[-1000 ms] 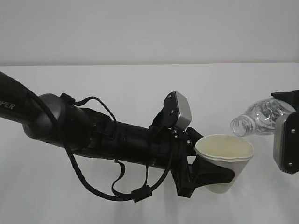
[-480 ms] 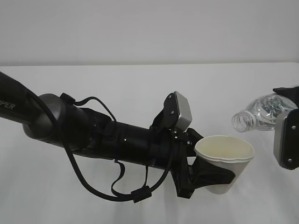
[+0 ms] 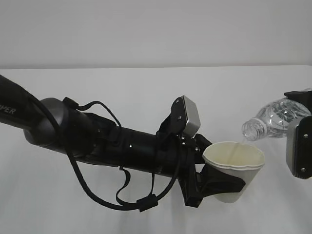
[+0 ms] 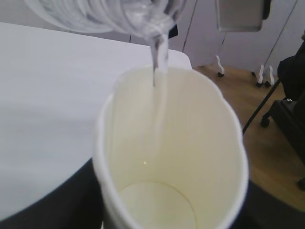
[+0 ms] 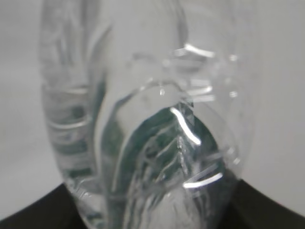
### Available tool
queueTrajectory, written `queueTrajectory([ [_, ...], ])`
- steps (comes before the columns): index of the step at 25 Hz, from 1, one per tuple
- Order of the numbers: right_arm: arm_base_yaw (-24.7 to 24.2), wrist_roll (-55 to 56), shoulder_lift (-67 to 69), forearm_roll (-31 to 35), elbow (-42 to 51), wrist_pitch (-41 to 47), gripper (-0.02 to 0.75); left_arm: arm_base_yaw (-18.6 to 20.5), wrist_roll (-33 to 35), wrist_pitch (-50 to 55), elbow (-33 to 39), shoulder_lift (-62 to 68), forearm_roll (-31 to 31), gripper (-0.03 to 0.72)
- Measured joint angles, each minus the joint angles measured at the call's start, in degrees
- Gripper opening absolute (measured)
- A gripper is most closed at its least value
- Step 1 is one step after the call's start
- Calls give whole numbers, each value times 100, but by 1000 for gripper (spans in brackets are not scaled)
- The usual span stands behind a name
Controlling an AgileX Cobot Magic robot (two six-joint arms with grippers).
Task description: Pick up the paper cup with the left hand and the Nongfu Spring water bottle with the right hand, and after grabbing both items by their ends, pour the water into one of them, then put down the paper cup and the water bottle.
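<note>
Pour underway: right hand (image 3: 298, 148) grips the Nongfu Spring water bottle (image 3: 275, 119) around its body, long axis tilted, neck down-left w/ mouth just above the paper cup (image 3: 234, 168) rim. Left hand (image 3: 207, 178) clamps cup upright above desk (image 3: 122, 87). Thin stream of water (image 4: 159, 71) falls inside.

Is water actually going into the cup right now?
Yes, a thin clear stream falls from the bottle's mouth into the paper cup.

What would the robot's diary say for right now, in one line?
phase: pouring | left hand: holds paper cup | right hand: tilts water bottle | water: thin stream entering cup
</note>
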Motion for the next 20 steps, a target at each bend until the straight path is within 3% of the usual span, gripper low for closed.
queueTrajectory([
  [20, 0, -168, 0, -11, 0, 0, 404, 0, 0, 0, 0, 0, 21, 430],
])
